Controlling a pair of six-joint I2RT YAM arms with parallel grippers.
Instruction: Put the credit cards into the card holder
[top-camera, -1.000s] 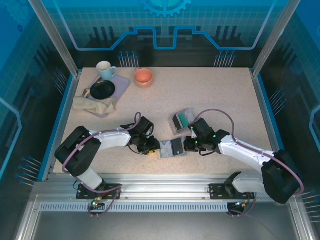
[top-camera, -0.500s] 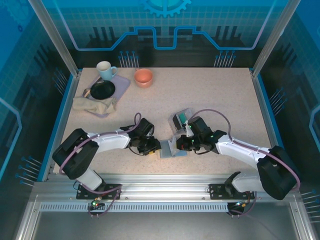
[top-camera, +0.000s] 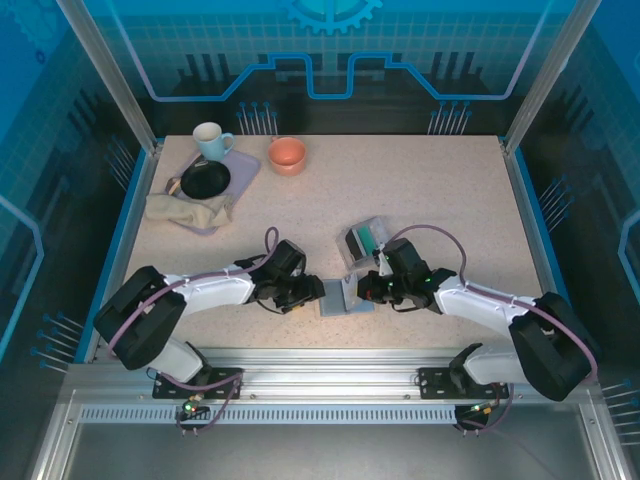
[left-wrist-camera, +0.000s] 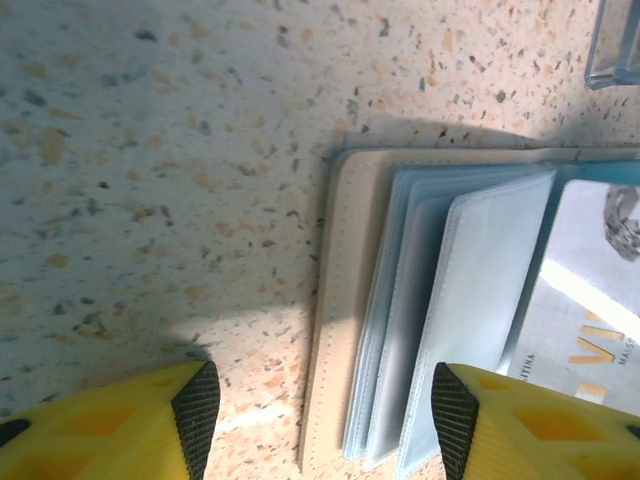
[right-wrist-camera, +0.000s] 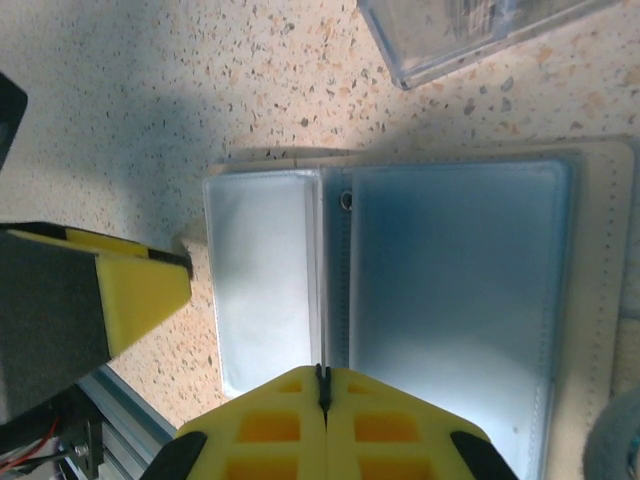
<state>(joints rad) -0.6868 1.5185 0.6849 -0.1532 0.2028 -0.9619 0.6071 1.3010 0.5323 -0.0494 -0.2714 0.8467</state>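
enclosure: blue-lit, clear panels on an aluminium frame, a metal rail along the near edge. worktop: speckled beige stone pattern, blue-edged at the sides. far left corner holds a white mug, an orange bowl, a black plate and a crumpled beige cloth.

card holder: lies open and flat near the front middle of the worktop, between the two arms. beige outer edge and clear sleeves are fanned in the left wrist view; a printed card face shows under a sleeve at its right side.

clear box: just behind the card holder, teal credit cards inside it.

left claw: low at the holder's left edge. its yellow fingers are spread wide, one on bare worktop, the other over the sleeves.

right claw: at the holder's right side. its fingers are pressed together over the seam between two sleeves. whether anything thin sits between them cannot be told. one finger of the left claw shows in that view, beside the left sleeve.
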